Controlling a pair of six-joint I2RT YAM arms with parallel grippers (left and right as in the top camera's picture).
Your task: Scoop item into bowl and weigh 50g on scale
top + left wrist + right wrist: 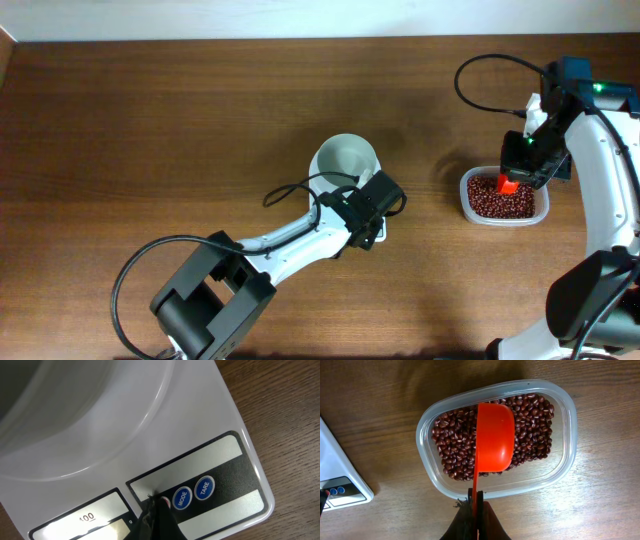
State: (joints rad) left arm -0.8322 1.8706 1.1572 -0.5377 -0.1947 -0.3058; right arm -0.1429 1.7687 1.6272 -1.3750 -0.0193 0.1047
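At scale (200,415) front: left end effector (152,510) closed, tip on button (164,502). bowl (345,158) sits on scale. Right of scale: right end effector (476,505) clamped on orange scoop (494,435), over beans (452,450) in tub (566,425). Risk: a hard press shoves scale and bowl; a skipped tare skews the 50g.

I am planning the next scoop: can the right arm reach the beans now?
Probably yes: the right gripper, shut on the red scoop, hangs right over the beans in the lidless tub, with nothing between.

Our left arm (290,240) and right arm (612,170) are white and black-jointed, with looping black cables (128,262), a green light (598,88) and a black right end effector (476,497).
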